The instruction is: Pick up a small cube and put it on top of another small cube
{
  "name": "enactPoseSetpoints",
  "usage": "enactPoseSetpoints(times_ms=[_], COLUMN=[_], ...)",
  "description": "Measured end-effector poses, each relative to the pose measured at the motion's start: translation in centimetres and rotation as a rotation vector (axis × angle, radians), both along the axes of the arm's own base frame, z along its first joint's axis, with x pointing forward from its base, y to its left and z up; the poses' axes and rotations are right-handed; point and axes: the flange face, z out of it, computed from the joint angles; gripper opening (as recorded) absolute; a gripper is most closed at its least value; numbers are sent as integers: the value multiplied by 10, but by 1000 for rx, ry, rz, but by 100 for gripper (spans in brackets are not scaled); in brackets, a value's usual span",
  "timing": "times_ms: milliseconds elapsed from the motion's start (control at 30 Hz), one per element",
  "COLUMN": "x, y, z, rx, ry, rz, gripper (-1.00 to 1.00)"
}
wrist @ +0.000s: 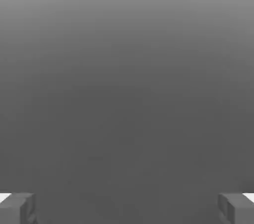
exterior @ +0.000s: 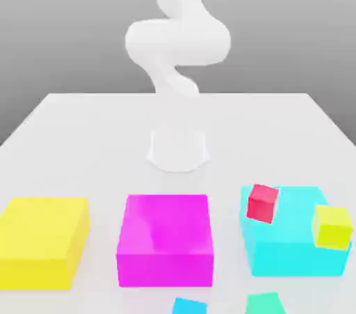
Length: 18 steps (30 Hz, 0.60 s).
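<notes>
Two small cubes, red (exterior: pixel 263 203) and yellow (exterior: pixel 332 226), sit on the cyan block (exterior: pixel 292 253) at the exterior view's right, seemingly far below the raised arm (exterior: pixel 176 45); jaws spread wide, empty, facing blank grey

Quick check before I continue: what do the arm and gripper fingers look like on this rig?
The arm is plain glossy white with rounded, bulbous links on a round white base, with no visible cables or markings. The fingertips are grey, blocky pads with white edges.
</notes>
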Motion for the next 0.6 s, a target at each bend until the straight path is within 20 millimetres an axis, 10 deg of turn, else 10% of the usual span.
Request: enactPoseSetpoints(times_ms=[300,600], x=[97,147], y=[37,78], z=[-129,-281], rx=[-37,-55], ry=[228,449], rz=[17,59], gripper=[0,0])
